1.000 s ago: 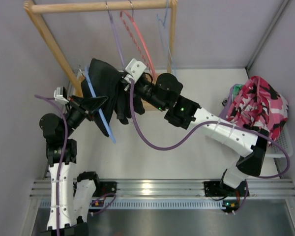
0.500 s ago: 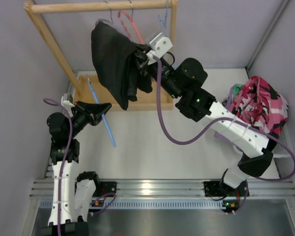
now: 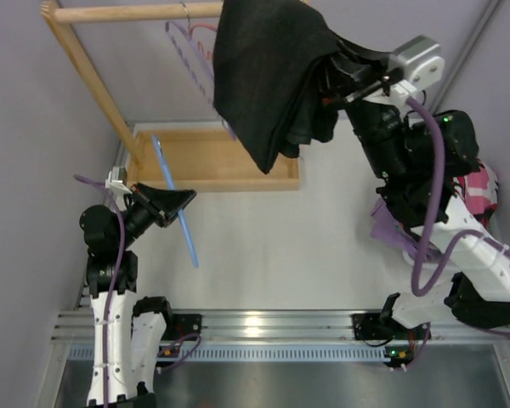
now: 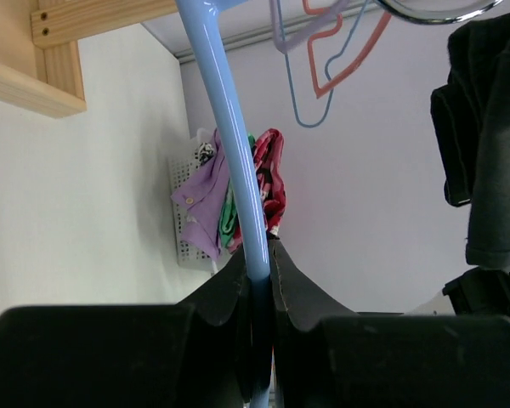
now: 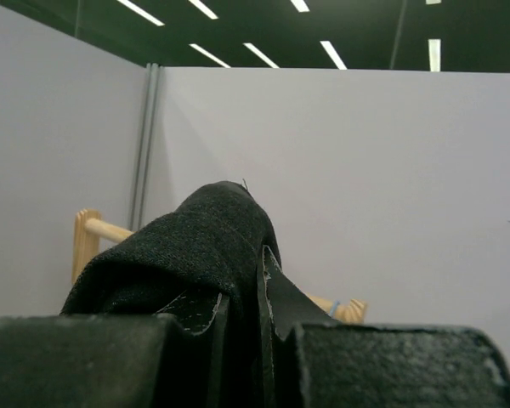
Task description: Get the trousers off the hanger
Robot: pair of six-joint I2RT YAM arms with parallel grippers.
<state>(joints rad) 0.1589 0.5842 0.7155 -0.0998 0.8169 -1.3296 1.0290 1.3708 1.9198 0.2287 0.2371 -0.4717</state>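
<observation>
The right gripper (image 3: 344, 72) is clenched on a bunch of the trousers (image 3: 268, 76). It holds them high at about one o'clock over the table, the black cloth hanging in a limp fold in front of the wooden rail (image 3: 136, 12). Down at nine o'clock the left gripper (image 3: 174, 201) is pinched tight on the hanger (image 3: 180, 225), whose blue arm lies bare, running from about twelve toward five. No cloth touches it, so I'd say the two are parted.

I see three risks. The dangling hem hangs close to the spare hangers (image 3: 187, 49) on the rail and could snag if the arm swings toward nine. The jaws grip only a fold, so the cloth might slide out. The hanger, held by one thin arm, could pivot in the jaws.
</observation>
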